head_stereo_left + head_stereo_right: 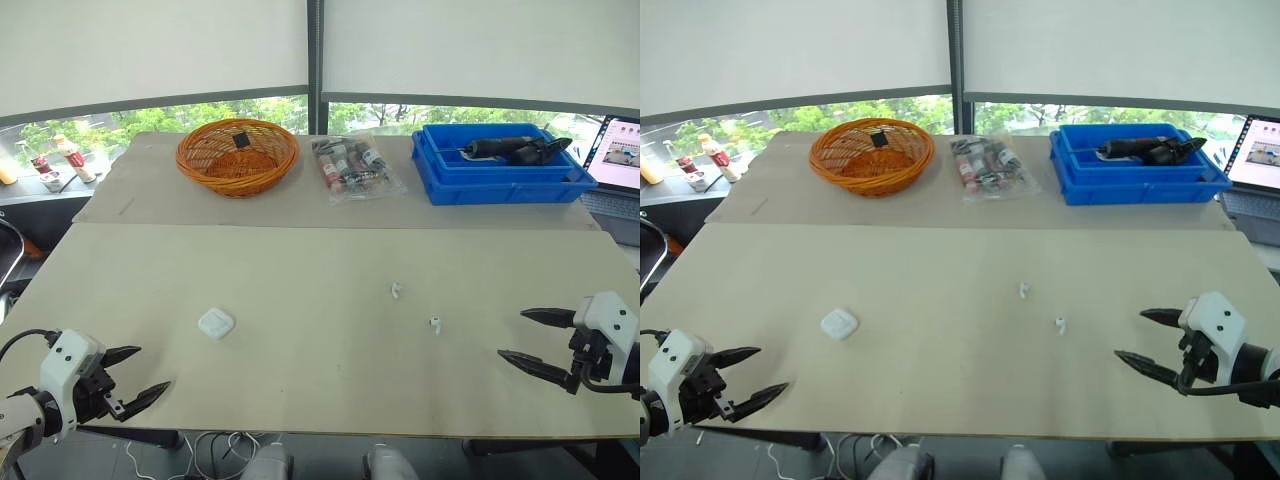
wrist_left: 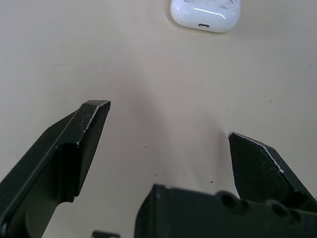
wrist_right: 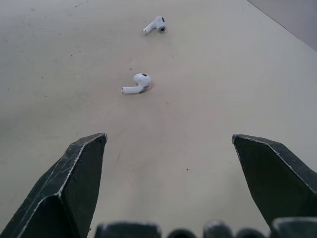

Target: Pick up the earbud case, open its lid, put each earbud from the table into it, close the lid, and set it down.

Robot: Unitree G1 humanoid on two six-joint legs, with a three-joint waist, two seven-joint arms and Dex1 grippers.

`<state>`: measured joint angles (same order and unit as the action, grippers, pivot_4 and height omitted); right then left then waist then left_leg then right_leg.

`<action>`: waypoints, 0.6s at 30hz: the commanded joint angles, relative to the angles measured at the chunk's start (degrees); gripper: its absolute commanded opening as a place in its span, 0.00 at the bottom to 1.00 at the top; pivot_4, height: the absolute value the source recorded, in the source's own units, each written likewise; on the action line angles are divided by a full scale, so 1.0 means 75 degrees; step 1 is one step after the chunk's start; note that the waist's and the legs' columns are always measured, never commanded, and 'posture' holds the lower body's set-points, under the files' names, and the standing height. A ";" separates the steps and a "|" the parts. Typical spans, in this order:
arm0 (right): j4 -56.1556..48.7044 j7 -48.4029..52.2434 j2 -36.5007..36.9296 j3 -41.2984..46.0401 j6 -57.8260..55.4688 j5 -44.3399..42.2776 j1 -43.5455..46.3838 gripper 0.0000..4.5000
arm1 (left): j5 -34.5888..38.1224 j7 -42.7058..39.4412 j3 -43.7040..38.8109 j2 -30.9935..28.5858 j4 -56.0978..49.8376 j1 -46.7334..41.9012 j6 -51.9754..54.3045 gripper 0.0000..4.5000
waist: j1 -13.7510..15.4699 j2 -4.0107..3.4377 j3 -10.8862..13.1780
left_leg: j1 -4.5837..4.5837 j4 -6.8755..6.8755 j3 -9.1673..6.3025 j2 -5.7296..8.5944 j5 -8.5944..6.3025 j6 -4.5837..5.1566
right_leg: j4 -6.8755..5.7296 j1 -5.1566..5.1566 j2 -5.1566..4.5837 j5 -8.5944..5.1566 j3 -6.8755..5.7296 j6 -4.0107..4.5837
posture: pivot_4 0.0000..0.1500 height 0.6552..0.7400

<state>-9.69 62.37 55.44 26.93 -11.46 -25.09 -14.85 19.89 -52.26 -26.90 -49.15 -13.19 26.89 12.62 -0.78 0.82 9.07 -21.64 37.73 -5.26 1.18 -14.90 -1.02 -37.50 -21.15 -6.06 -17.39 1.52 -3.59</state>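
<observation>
A white earbud case (image 1: pixel 216 323) lies shut on the beige table, left of centre; the left wrist view shows it as the case (image 2: pixel 205 14) ahead of the fingers. Two white earbuds lie loose to its right: one earbud (image 1: pixel 396 290) farther back, the other earbud (image 1: pixel 435 323) nearer, also seen as earbud (image 3: pixel 137 84) and earbud (image 3: pixel 155 25). My left gripper (image 1: pixel 133 375) is open at the table's near left corner, short of the case. My right gripper (image 1: pixel 533 340) is open at the near right, a hand's width from the closer earbud.
At the back of the table (image 1: pixel 320 400) stand an orange wicker basket (image 1: pixel 237 156), a clear bag of small items (image 1: pixel 353 167) and a blue tray (image 1: pixel 503 165) holding a dark tool. A laptop (image 1: pixel 618 155) sits at the far right edge.
</observation>
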 commanded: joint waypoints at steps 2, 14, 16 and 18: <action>-0.0052 -0.0072 -0.0092 0.0154 0.0259 0.0057 0.0234 1.00 | 0.0111 -0.0182 -0.0349 0.0115 -0.0023 -0.0074 -0.0404 1.00 | -0.0001 0.0000 0.0000 | 0.0000 0.0000 0.0000 0.0000 0.0000 0.0000 | 0.0000 0.0000 0.0000 0.0000 0.0000 0.0000 | 1.00 1.00; 0.0143 0.0377 -0.0135 0.0204 0.0426 -0.0104 0.0584 1.00 | 0.0967 -0.0830 -0.0871 0.0427 0.0016 -0.0069 -0.0280 1.00 | 0.0002 0.0001 0.0001 | 0.0003 0.0000 0.0006 -0.0001 0.0000 0.0000 | -0.0002 0.0000 -0.0001 0.0000 0.0004 0.0000 | 1.00 1.00; 0.0134 0.0453 -0.0138 0.0187 0.0417 -0.0128 0.0612 1.00 | 0.1059 -0.0942 -0.0837 0.0422 -0.0101 -0.0034 -0.0227 1.00 | -0.0002 0.0002 0.0001 | 0.0004 0.0000 0.0006 -0.0002 0.0000 0.0000 | -0.0002 0.0000 0.0000 0.0000 0.0004 0.0000 | 1.00 1.00; 0.0068 0.0512 -0.0140 0.0155 0.0311 -0.0208 0.0660 1.00 | 0.1143 -0.0990 -0.0747 0.0432 -0.0282 -0.0053 -0.0170 1.00 | -0.0002 0.0003 0.0002 | 0.0004 0.0000 0.0007 -0.0002 0.0000 0.0000 | -0.0002 0.0000 0.0000 0.0001 0.0004 0.0000 | 1.00 1.00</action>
<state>-8.30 65.72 53.52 26.31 -8.27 -24.97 -10.47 27.16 -59.19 -31.69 -45.72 -12.88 26.62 11.34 -0.79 0.84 9.08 -21.61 37.73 -5.21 1.16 -14.90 -1.02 -37.51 -21.15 -6.06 -17.38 1.56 -3.59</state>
